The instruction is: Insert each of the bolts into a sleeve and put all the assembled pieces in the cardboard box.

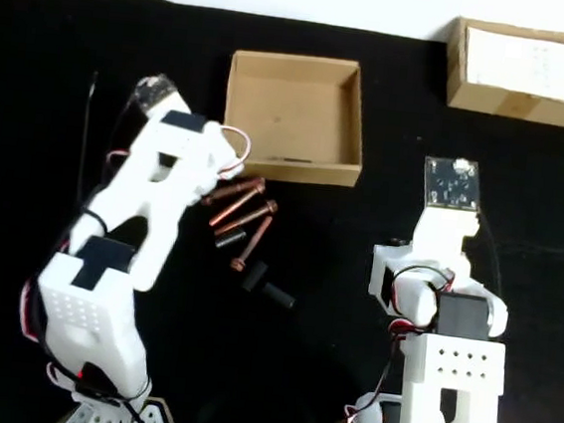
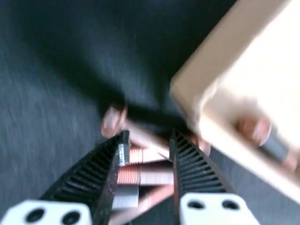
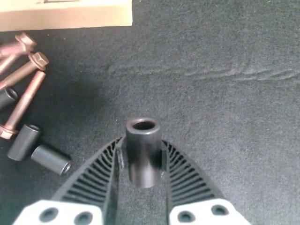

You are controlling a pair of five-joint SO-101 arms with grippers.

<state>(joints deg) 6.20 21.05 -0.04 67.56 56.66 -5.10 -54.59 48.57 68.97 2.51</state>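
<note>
Reads, on judgement, as an early stage. Finds the black worktop (image 1: 56, 70) carrying the open cardboard box (image 1: 292, 108), with what looks like one bolt-and-sleeve piece (image 2: 262, 136) already lying inside against the wall nearest the arms, though too blurred to be sure. Places the left gripper (image 2: 148, 136) low over the bolts (image 1: 242, 213) just outside that same wall, fingers parted and straddling them, pinching none that can be seen. Places the right gripper (image 3: 142, 143) off the box's right front corner, well apart from it, fingers clamped on one sleeve (image 3: 143, 161) held lengthwise along them, open end pointing out past the tips, bore empty. Counts at least three copper-coloured bolts lying loose in a fan just before the box, close together. Counts three dark sleeves (image 3: 49, 159) lying on their sides a little farther from the box than the bolts. Leaves, by this reckoning, nearly everything: seating a bolt in the held sleeve, pairing the remaining bolts and sleeves, and carrying each finished piece into the box.
</note>
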